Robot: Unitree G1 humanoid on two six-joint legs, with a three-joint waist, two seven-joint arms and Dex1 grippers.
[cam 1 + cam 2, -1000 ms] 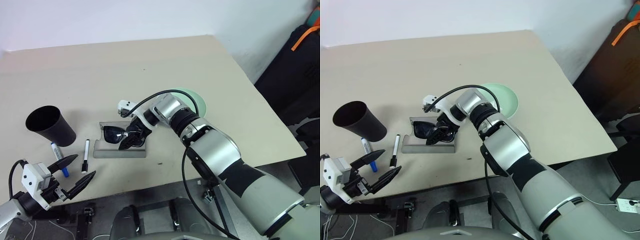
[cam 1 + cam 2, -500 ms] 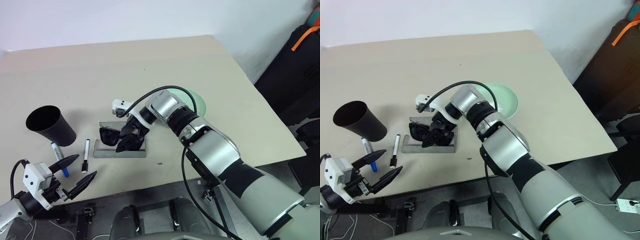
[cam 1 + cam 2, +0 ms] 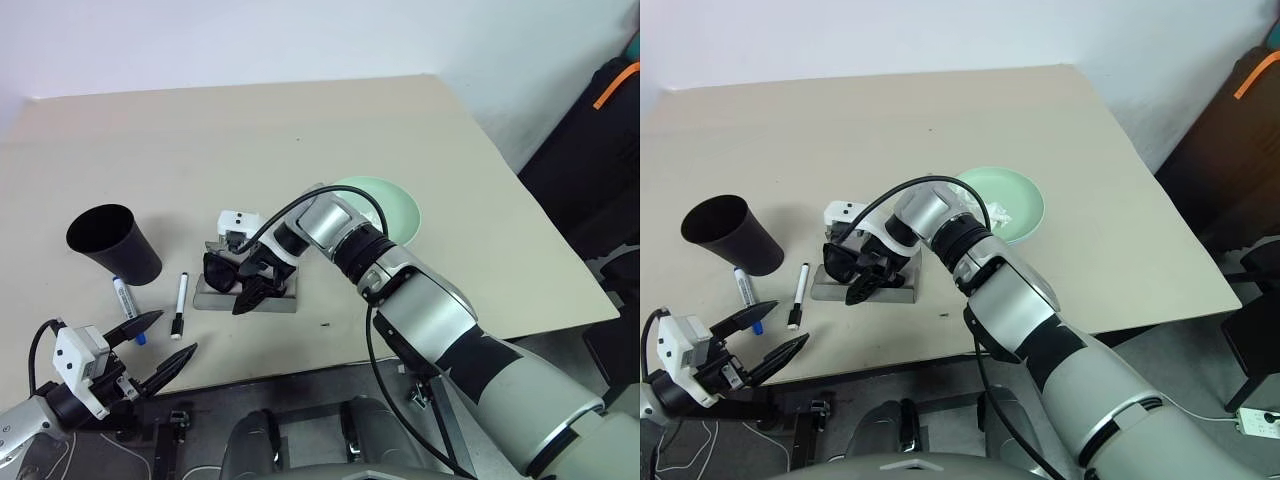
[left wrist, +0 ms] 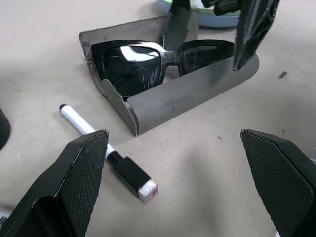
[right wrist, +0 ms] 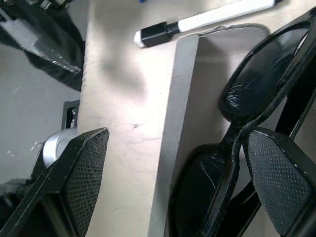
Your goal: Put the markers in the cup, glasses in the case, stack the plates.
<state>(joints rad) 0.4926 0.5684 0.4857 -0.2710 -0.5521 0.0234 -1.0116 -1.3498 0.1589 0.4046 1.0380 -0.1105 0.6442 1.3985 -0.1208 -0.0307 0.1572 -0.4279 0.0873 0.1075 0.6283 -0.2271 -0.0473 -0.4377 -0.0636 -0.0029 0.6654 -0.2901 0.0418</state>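
**Sunglasses sit in the open case as the right gripper hangs over them**

The right gripper hovers over the grey case with its two black fingers spread wide and nothing between them. Directly under its fingers lie the sunglasses, resting inside the case with the lenses leaning against the back wall; the wrist view places one finger out over the case's front wall and the other over the frame. The glasses do not look fully seated yet, so the step in hand is likely to go on here: keep the gripper at the case and work them gently into place, so that no fingertip catches the frame and drags it back out.

The left gripper waits low at the near edge of the table, fingers also wide apart and empty. Just ahead of it lies the black-capped marker, and beside that the blue-capped marker, its far end touching or nearly touching the foot of the black cup. A clean pick would take each marker across its middle and drop it upright into the cup.

Behind the right arm sits the mint green plate; in the left wrist view a light blue rim shows beyond the case, so the plates appear stacked.
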